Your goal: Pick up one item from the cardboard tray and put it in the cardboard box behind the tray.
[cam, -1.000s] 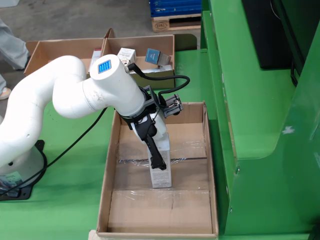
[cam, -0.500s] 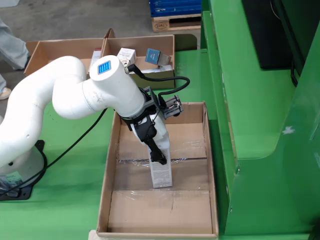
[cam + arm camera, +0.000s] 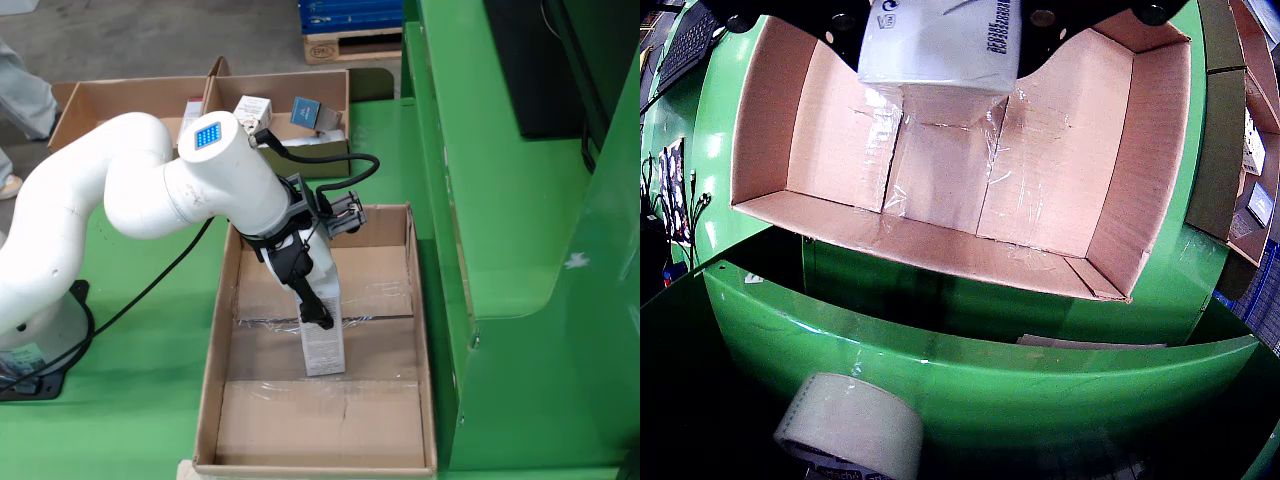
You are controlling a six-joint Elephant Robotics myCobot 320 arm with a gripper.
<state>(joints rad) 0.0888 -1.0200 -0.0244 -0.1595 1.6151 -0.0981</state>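
In the view from the side, a tall white carton stands upright over the middle of the long cardboard tray. My gripper is shut on the carton, with one black finger running down its near face. I cannot tell whether the carton's base touches the tray floor. The view that rides on the gripper shows the carton at the top edge, held between dark gripper parts, above the taped tray floor. The cardboard box stands behind the tray.
The box behind holds a small white carton and a blue-topped item. A green machine body runs along the tray's right side. A tape roll lies on the green ledge in the gripper's view. A black cable trails left.
The black finger's tip sits a little higher on the carton than a second ago. Nothing visible has moved in the last half second.
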